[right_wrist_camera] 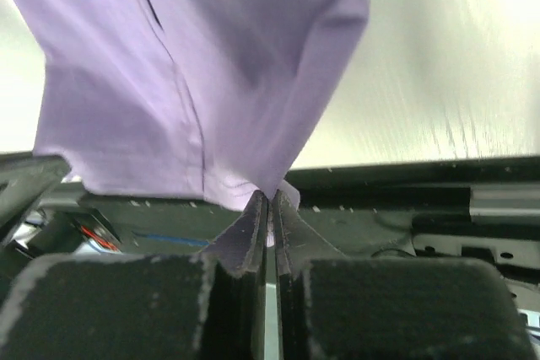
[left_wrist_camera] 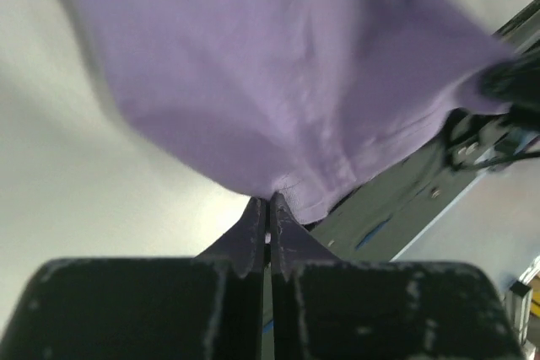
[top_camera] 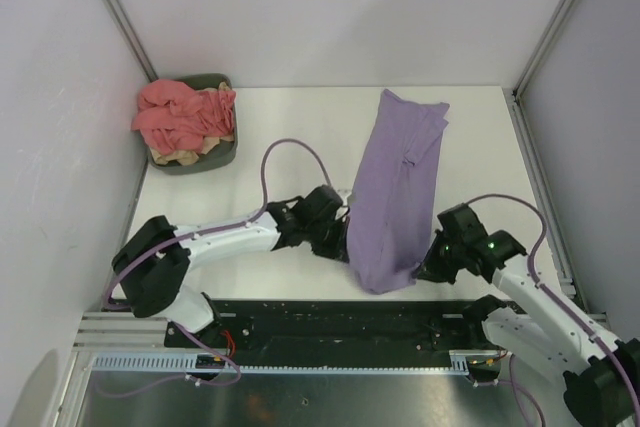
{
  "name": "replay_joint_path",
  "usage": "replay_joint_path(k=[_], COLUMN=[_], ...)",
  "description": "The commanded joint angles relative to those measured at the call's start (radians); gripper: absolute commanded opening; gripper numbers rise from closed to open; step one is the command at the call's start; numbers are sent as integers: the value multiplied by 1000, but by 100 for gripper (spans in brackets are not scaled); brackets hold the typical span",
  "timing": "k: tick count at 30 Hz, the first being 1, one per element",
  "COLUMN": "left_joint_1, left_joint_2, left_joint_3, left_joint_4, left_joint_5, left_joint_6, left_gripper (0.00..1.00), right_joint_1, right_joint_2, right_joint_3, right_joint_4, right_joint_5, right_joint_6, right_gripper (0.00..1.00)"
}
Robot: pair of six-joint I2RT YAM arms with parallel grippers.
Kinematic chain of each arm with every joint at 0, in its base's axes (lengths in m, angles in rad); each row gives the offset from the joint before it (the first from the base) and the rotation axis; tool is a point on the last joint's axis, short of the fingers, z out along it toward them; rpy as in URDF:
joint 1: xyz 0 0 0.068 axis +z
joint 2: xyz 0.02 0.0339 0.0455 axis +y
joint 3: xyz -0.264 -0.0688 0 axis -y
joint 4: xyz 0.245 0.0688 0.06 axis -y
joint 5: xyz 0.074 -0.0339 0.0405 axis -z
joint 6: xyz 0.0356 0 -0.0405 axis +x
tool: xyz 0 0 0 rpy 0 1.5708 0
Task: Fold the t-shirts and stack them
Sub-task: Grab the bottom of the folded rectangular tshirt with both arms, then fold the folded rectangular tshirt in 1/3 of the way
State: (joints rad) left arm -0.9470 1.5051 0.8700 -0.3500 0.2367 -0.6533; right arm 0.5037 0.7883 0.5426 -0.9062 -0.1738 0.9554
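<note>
Two heaped garments fill the bin [top_camera: 228, 155] at far left, salmon-pink t-shirt [top_camera: 178, 115] over tan t-shirt [top_camera: 187, 155]; left gripper [left_wrist_camera: 268, 223] pinches the near hem of the lavender t-shirt [top_camera: 396, 185], bunched and partly lifted mid-table; right gripper [right_wrist_camera: 268, 215] clamps its other near corner

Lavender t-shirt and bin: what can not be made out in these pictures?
Top external: tan cloth in the bin, mostly covered by the salmon-pink shirt; its kind is unclear.
Left wrist: lavender t-shirt blurred, cut off by the top edge.
Right wrist: its neck and sleeves lie outside the frame.
</note>
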Motion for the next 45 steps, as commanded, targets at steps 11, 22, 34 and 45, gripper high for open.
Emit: replay_joint_path(k=[11,22,34,45], left_joint_1=[133,229,265,300], left_joint_2=[400,640,724,794], left_joint_3=[621,886,981,1062], left_joint_4=[52,79,95,95], left_joint_5=[-130,-187,-149,-83], left_joint_6=[36,40,52,66], left_gripper=[0,0,0,7], right_joint_1=[-269,-389,-449,-472], right_joint_2=[472,728,867,895], right_joint_3=[323,443,539,548], right_joint_4=[408,645,668,675], right_joint_5=[200,252,213,198], right_joint_6=[-174,-206,-202,-219], right_gripper=[0,0,0,14])
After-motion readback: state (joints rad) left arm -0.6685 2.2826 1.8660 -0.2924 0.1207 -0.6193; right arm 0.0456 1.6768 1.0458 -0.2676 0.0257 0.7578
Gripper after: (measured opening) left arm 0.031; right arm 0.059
